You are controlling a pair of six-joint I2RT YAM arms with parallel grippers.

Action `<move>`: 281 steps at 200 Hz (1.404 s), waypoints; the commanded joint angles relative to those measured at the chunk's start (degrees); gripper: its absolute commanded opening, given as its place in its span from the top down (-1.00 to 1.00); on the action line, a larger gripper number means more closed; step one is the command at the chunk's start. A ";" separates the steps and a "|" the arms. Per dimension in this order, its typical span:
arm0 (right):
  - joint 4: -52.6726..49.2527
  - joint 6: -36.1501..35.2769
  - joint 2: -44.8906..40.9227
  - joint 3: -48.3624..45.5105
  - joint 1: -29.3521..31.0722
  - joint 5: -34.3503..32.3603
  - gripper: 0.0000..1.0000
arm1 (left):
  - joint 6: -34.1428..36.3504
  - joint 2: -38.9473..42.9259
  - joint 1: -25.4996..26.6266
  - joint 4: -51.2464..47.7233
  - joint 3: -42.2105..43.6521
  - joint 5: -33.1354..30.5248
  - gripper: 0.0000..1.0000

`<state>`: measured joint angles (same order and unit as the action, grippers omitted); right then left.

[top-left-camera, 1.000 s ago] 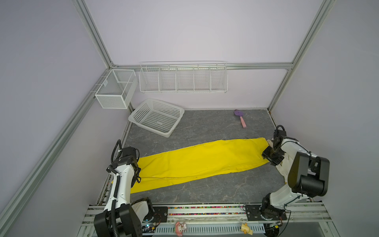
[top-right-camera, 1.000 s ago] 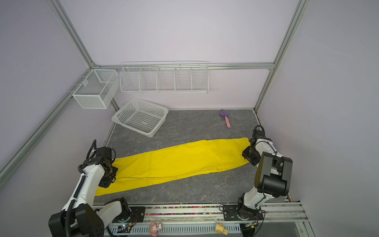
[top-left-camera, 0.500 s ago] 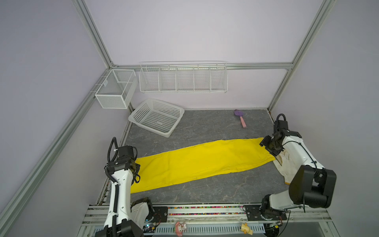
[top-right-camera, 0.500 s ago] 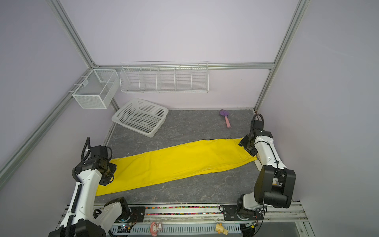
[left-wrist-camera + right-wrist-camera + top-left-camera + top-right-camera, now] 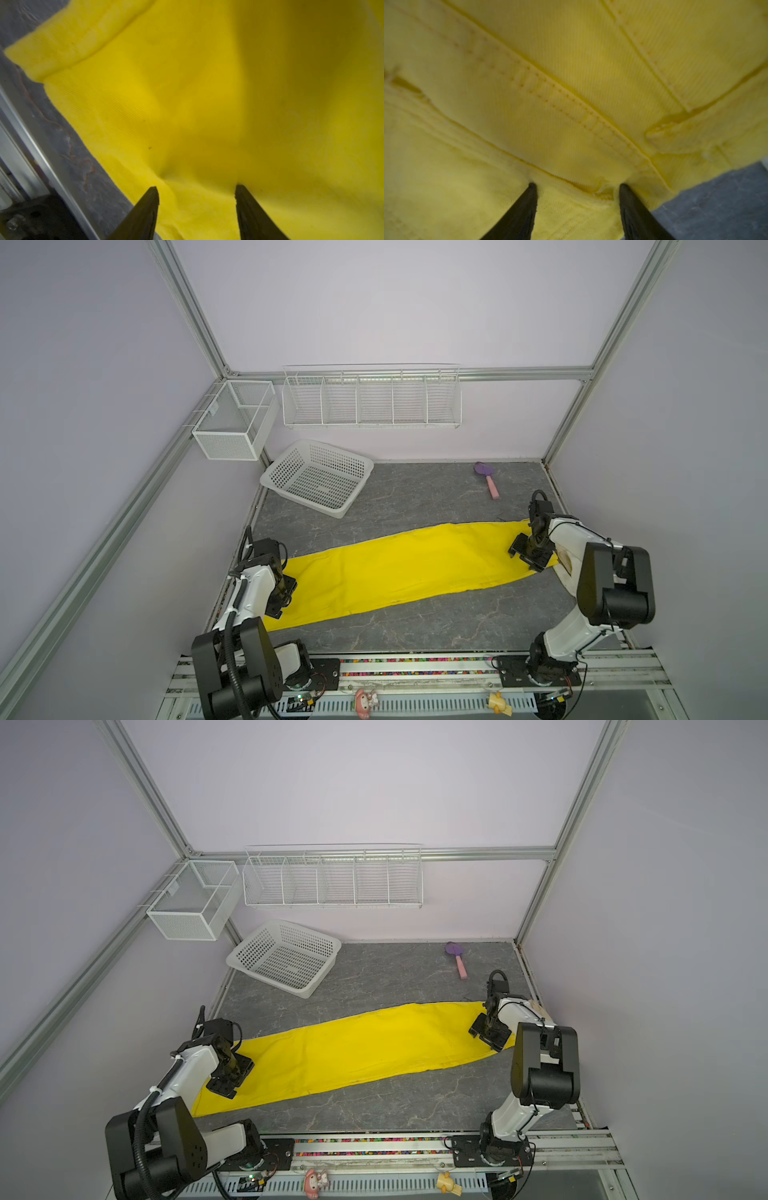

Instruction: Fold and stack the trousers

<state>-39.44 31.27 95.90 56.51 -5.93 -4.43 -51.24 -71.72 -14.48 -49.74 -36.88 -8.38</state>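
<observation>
Trousers (image 5: 399, 568) of bright yellow cloth, long-legged, lie flat as one long strip slantwise across the near half of the grey marbled tabletop (image 5: 415, 626). The legs look laid one on the other. The hem end is at the near left and the waist end at the right.

The left end effector (image 5: 282, 601) sits on the hem end. In the wrist view its fingers (image 5: 149, 199) stand well apart, tips on the cloth, nothing pinched. The right end effector (image 5: 528, 558) sits on the waist end, also spread in its wrist view (image 5: 576, 187), tips pressing into the cloth just by the waistband seam, holding nothing. A cream cloth item (image 5: 565, 568) shows partly under the right arm.

Handling, as a judgement: the twill looks soft, limp and light, neither fragile nor slippery. It will likely sag and drag when lifted, and the layers may slide apart. Hem corners and the stitched waistband look best for a hold, since the doubled cloth is thicker there and both layers can be caught.

Farther back, a white perforated plastic basket (image 5: 303, 499) sits tilted at the left, empty. A purple-headed, pink-handled scoop (image 5: 487, 479) lies at the far right. A white mesh box (image 5: 224, 443) on the left rail and a white wire rack (image 5: 370, 423) with five compartments on the back wall are both empty.
</observation>
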 commanded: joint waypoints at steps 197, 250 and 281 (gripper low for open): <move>-3.27 -0.83 -4.13 -5.75 -0.92 -3.15 -0.38 | 25.75 -29.57 -5.21 5.10 -28.15 -5.03 -0.16; -2.88 -0.64 -4.30 -8.57 -0.92 -4.16 -0.38 | 27.15 -35.32 -6.25 6.23 -33.08 -12.50 0.07; -2.12 -0.59 -4.18 -9.73 -0.92 -3.91 -0.38 | 28.98 -38.46 -7.09 5.65 -35.43 -16.80 0.03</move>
<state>-37.93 30.83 90.54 50.11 -7.03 -7.73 -24.71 -108.05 -20.56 -43.94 -69.91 -19.59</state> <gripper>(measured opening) 0.688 0.472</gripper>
